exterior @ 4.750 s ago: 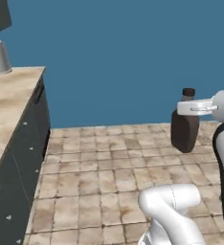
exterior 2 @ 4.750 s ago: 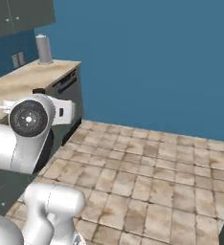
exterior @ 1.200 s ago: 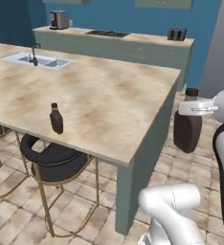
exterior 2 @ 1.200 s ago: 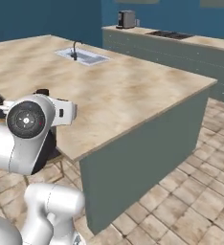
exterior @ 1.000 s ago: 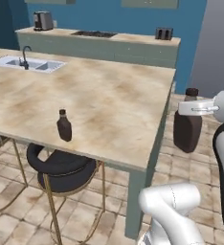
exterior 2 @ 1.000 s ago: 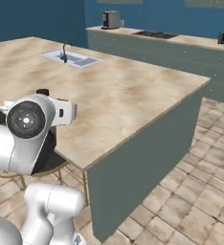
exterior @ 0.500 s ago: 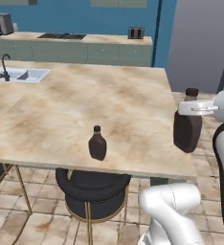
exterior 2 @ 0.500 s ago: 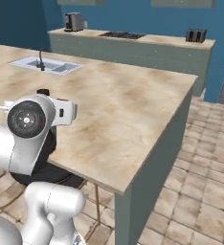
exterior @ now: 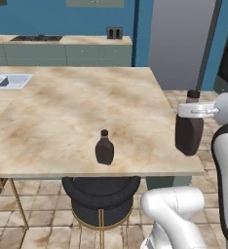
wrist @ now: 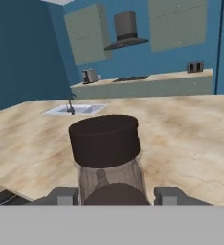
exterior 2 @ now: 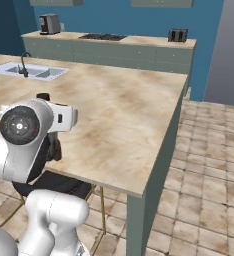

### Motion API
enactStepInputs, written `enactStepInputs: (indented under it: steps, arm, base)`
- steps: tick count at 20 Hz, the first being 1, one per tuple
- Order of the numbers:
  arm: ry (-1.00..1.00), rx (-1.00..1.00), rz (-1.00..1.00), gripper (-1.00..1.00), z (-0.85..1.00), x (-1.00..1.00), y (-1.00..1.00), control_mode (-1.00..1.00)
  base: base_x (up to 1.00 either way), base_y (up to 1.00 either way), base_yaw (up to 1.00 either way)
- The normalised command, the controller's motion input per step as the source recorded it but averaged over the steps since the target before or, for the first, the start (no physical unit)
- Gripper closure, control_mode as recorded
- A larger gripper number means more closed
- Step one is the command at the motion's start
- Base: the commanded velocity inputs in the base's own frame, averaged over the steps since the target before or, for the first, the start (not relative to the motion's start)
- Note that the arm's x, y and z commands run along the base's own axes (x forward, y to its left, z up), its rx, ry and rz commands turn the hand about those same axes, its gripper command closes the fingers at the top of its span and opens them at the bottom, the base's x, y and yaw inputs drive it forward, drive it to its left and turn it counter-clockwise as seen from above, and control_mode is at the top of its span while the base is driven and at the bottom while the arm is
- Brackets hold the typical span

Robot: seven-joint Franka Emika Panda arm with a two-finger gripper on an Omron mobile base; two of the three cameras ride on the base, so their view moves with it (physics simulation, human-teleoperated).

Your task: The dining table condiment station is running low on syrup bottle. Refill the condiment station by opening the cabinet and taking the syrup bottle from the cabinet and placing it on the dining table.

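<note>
The white arm rises from the base, its upper links folded upright, with the wrist held level at about bench-top height beside the bench's near right corner. The gripper points sideways, its jaws closed around the neck of the bottle, just under the cap. The bottle hangs upright from the jaws, clear of the bench top.

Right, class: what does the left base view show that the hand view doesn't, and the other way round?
Left base view: the tall grey fridge and the robot's white arm.
Hand view: the range hood and wall cabinets on the far wall.
Shared: the held syrup bottle, the dining table, its sink and the toaster on the back counter.
</note>
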Motion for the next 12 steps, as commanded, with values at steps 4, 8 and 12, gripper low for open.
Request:
enactStepInputs:
  steps: [4, 8, 12]
  arm:
    - [0.00, 0.00, 0.01, 1.00, 0.00, 0.00, 0.00, -1.00]
    - [0.09, 0.00, 0.33, 1.00, -0.02, 0.12, 0.00, -1.00]
    - [0.21, -0.01, 0.60, 1.00, -0.08, 0.28, 0.05, -1.00]
  base:
    - [0.00, 0.00, 0.00]
    - [0.00, 0.00, 0.00]
    - [0.00, 0.00, 0.00]
